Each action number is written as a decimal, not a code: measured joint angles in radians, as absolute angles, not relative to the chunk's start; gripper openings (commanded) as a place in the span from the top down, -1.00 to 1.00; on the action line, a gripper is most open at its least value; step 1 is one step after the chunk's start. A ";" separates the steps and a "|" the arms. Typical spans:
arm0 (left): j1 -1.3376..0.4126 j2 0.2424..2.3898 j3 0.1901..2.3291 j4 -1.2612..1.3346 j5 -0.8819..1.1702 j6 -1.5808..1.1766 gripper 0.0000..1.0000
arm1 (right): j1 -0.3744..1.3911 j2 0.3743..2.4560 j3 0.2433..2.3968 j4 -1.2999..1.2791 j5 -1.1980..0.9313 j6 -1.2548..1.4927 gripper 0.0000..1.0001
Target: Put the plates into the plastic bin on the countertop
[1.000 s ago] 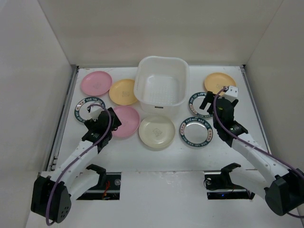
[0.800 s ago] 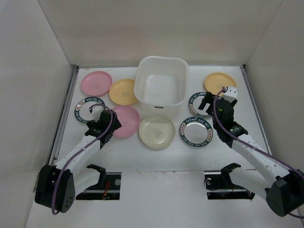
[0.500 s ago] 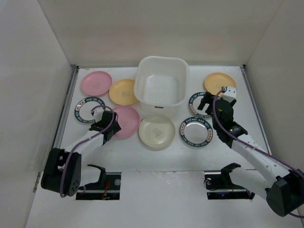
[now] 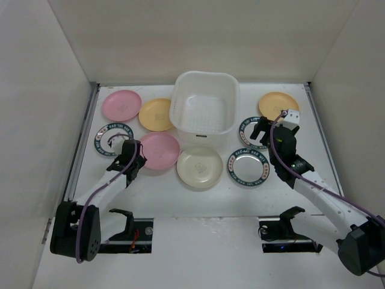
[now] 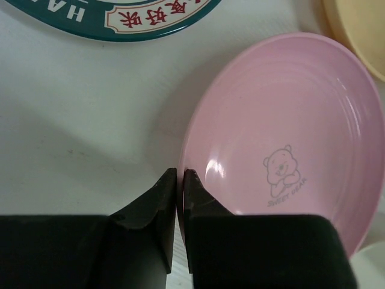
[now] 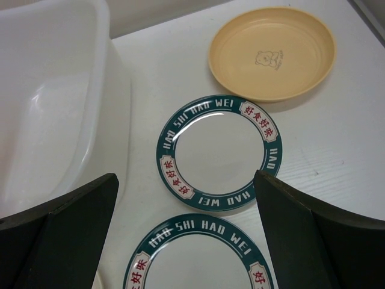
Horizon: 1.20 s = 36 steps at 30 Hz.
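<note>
Closing within the last second, the left tool (image 5: pixel 179 179) pinches the near rim of the nearer pink plate (image 5: pixel 283 126) left-front of the plastic bin (image 4: pixel 205 76), the right tool (image 4: pixel 260 130) gapes above a green-rimmed plate (image 6: pixel 218 153), and bare white tabletop (image 4: pixel 198 197) spans the near edge between the two dark slots.

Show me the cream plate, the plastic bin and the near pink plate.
cream plate (image 4: pixel 200 167), top view, its centre.
plastic bin (image 4: pixel 204 114), top view, its perforated bottom.
near pink plate (image 5: pixel 283 138), left wrist view, its inner well.
</note>
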<state>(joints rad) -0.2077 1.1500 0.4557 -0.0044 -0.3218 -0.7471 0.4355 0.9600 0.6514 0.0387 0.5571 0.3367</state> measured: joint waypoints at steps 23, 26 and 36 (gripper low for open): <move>-0.412 0.957 1.053 -0.388 -0.474 -0.620 0.97 | 0.447 0.962 0.644 0.039 0.552 0.337 -1.00; -0.444 1.172 1.184 -0.299 -0.471 -0.571 0.96 | 0.447 0.962 0.644 0.039 0.553 0.337 -1.00; -0.469 1.680 1.514 -0.173 -0.418 -0.485 0.95 | 0.447 0.979 0.640 0.043 0.553 0.348 -1.00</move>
